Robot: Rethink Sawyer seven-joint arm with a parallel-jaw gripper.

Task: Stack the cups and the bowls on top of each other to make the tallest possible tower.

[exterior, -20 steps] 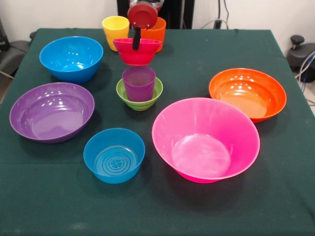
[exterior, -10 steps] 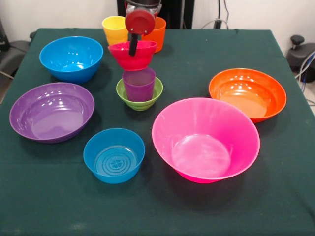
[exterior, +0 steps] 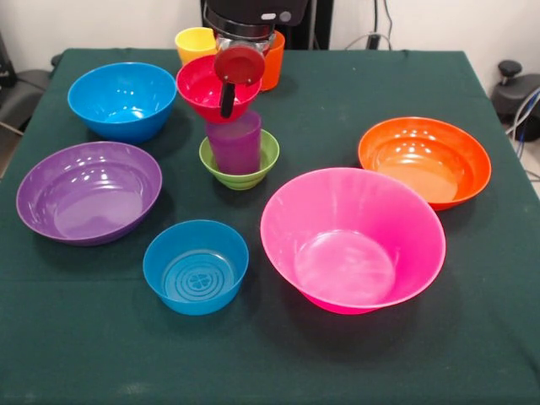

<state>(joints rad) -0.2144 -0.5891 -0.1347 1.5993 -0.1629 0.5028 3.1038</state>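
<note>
The purple cup (exterior: 234,145) stands upright inside the small green bowl (exterior: 253,174) at the table's middle. My gripper (exterior: 228,94) is shut on the near rim of the small red bowl (exterior: 199,88), one dark finger reaching down over its outside. The red bowl is tilted with its opening toward the camera and hangs right over the purple cup's rim; I cannot tell whether they touch. The yellow cup (exterior: 193,40) and the orange cup (exterior: 272,64) stand behind the gripper at the far edge, partly hidden.
A mid-sized blue bowl (exterior: 122,99) and a purple bowl (exterior: 89,191) sit at the left. A small blue bowl (exterior: 196,267) sits at the front, the large pink bowl (exterior: 353,240) at front right, and an orange bowl (exterior: 423,160) at the right.
My gripper has come down with the red bowl. The bowl has tipped its opening toward the camera and now sits close over the purple cup.
</note>
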